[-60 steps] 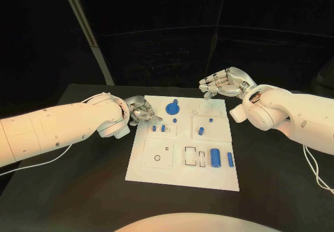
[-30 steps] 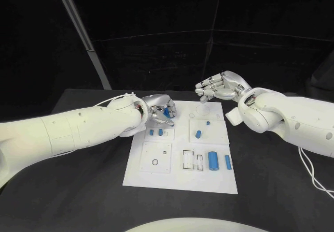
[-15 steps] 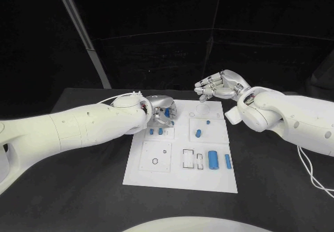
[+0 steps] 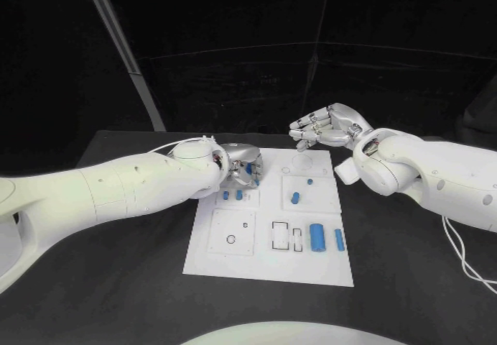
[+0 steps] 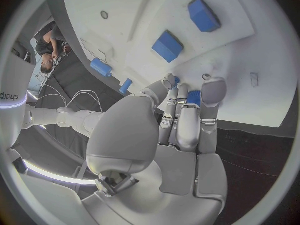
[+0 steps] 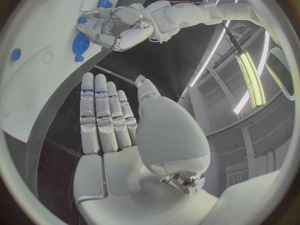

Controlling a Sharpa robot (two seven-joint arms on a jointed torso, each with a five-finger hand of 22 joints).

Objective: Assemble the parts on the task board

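Note:
The white task board (image 4: 267,267) lies in the middle of the table. My left hand (image 4: 243,166) is at its far left corner, fingers at the small blue peg beside the blue gear (image 4: 250,169). In the left wrist view the fingertips (image 5: 212,89) are at the small blue peg. The right wrist view shows the gear (image 6: 80,42) low under the left hand (image 6: 116,26). My right hand (image 4: 325,128) hovers above the board's far edge with nothing in it; its fingers (image 6: 105,116) lie straight, side by side.
Two small blue blocks (image 4: 232,195) stand just in front of the left hand. A short blue peg (image 4: 295,198) lies mid-board. A thick blue cylinder (image 4: 316,233) and a thin one (image 4: 339,241) lie near the right edge. A slanted pole (image 4: 129,68) rises at the back left.
The left hand has moved from beside the board's left edge to the small blue peg beside the blue gear. The right hand has stayed almost still above the far edge.

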